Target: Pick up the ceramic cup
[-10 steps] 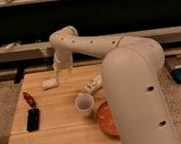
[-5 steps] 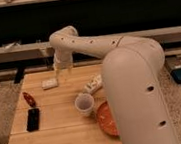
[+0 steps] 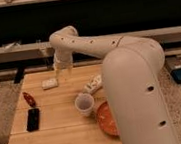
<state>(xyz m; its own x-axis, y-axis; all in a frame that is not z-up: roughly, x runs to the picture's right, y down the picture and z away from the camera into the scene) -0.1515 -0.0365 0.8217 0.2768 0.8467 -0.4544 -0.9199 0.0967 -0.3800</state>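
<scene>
The ceramic cup [image 3: 84,103] is small and pale, with a round rim and a darker inside. It stands upright near the middle of the wooden table [image 3: 62,133]. The flat orange plate [image 3: 106,119] lies just right of it, partly behind my arm's large body. My gripper [image 3: 60,75] hangs from the bent arm over the table's back part. It is well behind and left of the cup and holds nothing that I can see.
A white remote-like object [image 3: 92,83] lies behind the cup. A small white block [image 3: 49,83] sits just left of the gripper. A red object [image 3: 28,99] and a black phone [image 3: 33,119] lie at the left edge. A pale ledge runs behind the table.
</scene>
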